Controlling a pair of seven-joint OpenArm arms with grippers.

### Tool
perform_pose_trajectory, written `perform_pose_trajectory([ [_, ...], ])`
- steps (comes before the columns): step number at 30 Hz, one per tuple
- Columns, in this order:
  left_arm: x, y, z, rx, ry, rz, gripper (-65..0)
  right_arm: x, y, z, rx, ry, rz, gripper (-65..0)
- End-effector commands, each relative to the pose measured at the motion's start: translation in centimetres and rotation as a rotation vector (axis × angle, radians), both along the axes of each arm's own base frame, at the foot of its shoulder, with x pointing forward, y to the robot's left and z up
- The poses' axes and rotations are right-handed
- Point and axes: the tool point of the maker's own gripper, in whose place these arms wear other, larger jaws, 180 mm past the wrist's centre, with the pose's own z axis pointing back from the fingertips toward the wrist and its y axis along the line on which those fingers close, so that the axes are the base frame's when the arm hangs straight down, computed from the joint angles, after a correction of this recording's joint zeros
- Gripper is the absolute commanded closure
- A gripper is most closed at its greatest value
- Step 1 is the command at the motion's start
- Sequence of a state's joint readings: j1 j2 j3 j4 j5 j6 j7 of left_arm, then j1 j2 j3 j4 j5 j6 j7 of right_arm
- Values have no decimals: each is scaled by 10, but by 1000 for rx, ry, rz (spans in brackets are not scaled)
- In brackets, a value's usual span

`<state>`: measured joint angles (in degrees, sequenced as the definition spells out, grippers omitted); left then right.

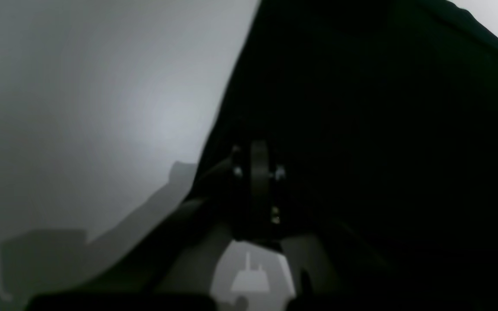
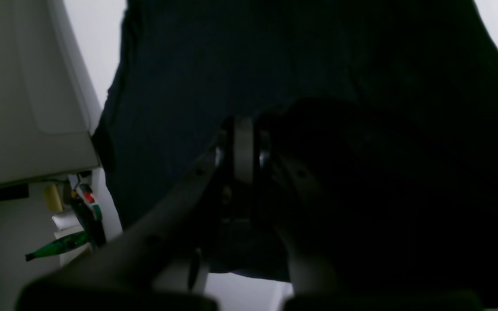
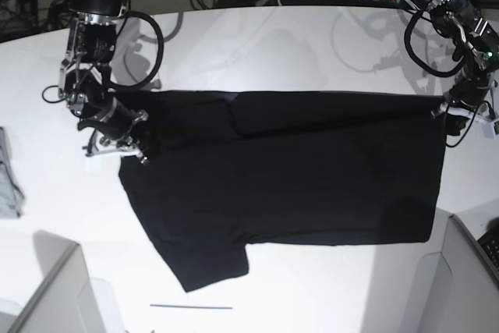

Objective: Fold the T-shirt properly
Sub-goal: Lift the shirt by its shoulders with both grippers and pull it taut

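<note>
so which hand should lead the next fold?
Probably neither alone. The left hand pinches the hem end and the right hand the shoulder end of the T-shirt's side edge, so both are placed to carry that edge over together.

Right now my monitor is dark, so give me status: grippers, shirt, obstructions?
Left gripper and right gripper each shut on the T-shirt's edge. T-shirt stretched between them. Grey cloth lies apart; nothing obstructing.

A white table [image 3: 257,44] fills the base view. A grey cloth piece [image 3: 8,177] lies at its edge, well apart from the near pincer. 1 thin dark line [image 3: 191,306] marks the tabletop's front. In the right wrist view, a green bottle [image 2: 56,247] lies tilted beside that pincer, under a pale panel [image 2: 24,99].
</note>
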<state>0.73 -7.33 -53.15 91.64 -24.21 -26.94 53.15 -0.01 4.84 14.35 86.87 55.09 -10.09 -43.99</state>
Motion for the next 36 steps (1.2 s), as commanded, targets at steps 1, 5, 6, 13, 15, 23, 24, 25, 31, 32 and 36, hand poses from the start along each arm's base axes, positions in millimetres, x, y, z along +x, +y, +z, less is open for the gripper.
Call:
perform_pose_trajectory([
  [1, 8, 7, 16, 26, -51, 1, 0, 12, -3, 16, -2, -56, -3, 0],
  [5, 14, 7, 12, 3, -56, 6, 0, 12, -3, 16, -2, -56, -3, 0],
  [6, 16, 9, 12, 2, -56, 7, 0, 12, -3, 16, -2, -56, -3, 0],
  [13, 29, 5, 12, -3, -53, -25, 0, 12, -3, 16, -2, -55, -3, 0],
  [15, 29, 5, 12, -3, -54, -26, 0, 12, -3, 16, -2, -55, -3, 0],
  [23, 36, 5, 9, -29, -59, -20, 0, 9, -3, 5, 6, -24, -7, 0],
  [24, 36, 7, 9, -25, -57, -19, 0, 9, -3, 5, 6, -24, -7, 0],
  [25, 36, 8, 9, -26, -54, -19, 0, 9, -3, 5, 6, -24, -7, 0],
  [31, 38, 9, 11, -26, -61, -18, 0, 9, -3, 5, 6, -24, -7, 0],
  [32, 39, 9, 11, -26, -62, -18, 0, 8, -3, 5, 8, -21, -3, 0],
  [36, 40, 9, 12, -26, -65, -17, 0, 8, -2, 5, 13, -22, -3, 0],
])
